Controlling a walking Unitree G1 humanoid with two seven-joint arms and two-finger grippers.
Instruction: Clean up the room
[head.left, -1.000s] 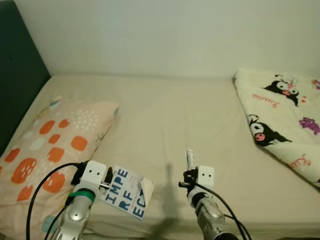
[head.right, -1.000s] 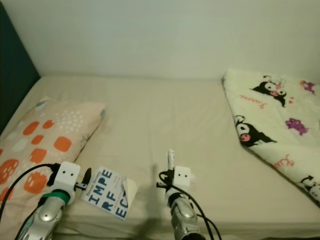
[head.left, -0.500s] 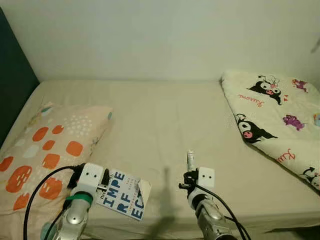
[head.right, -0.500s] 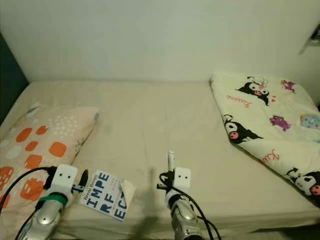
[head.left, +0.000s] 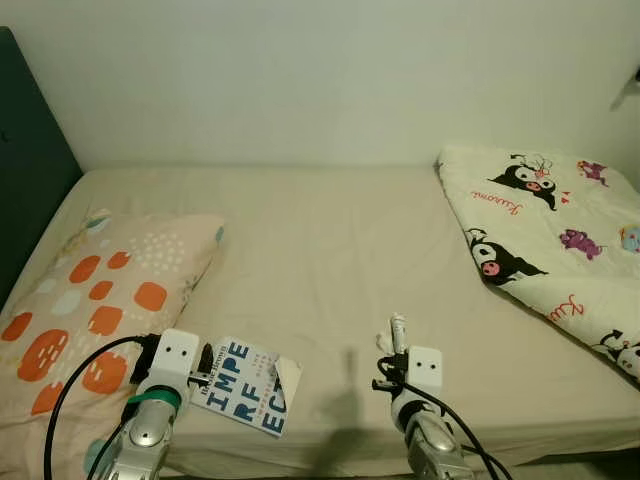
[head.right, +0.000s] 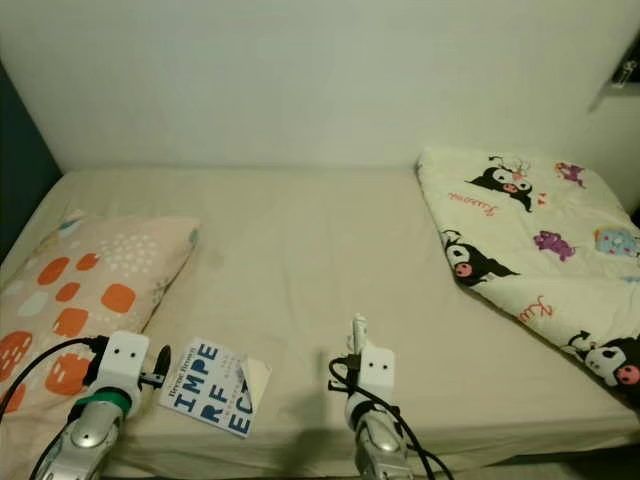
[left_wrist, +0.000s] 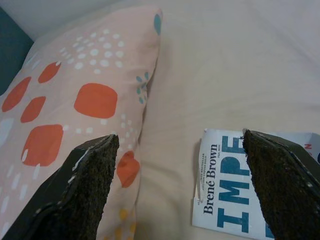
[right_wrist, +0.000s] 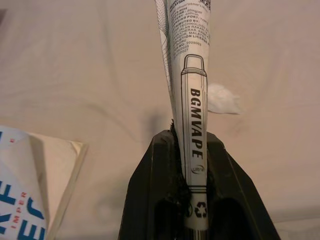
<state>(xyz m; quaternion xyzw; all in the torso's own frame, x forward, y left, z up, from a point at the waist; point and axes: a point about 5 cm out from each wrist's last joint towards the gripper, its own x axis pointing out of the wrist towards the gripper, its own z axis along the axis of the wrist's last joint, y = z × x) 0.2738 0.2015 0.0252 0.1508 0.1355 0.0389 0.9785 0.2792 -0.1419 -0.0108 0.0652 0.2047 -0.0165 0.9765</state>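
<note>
Beige sheeting covers the bed (head.left: 330, 250) that lies before us against a pale wall, with a dark headboard (head.left: 30, 150) rising at our 9 o'clock. At about 8 o'clock a peach pillow (head.left: 100, 290) with orange spots rests flat. Just beside its lower corner, near 7 o'clock, our left gripper (left_wrist: 180, 185) hovers low with its two black fingers spread wide apart and nothing between them; one finger sits over the pillow's edge and the other over the book (head.left: 248, 385), a white paperback with big blue letters and one cover corner curling up. Toward 6 o'clock our right gripper (right_wrist: 192, 165) has its jaws clamped on a slim folded paper packet (right_wrist: 192, 100) printed with small text, which stands up out of the fingers above the sheet. A small white scrap (right_wrist: 221, 98) lies on the sheet just past it. At 2 to 3 o'clock a cream blanket (head.left: 550, 240) with cartoon characters lies bunched over the bed's far side. We judge the tidying as barely underway: one bit of litter is in hand but not yet binned, while the book, the scrap and the rumpled blanket are all left to deal with.
</note>
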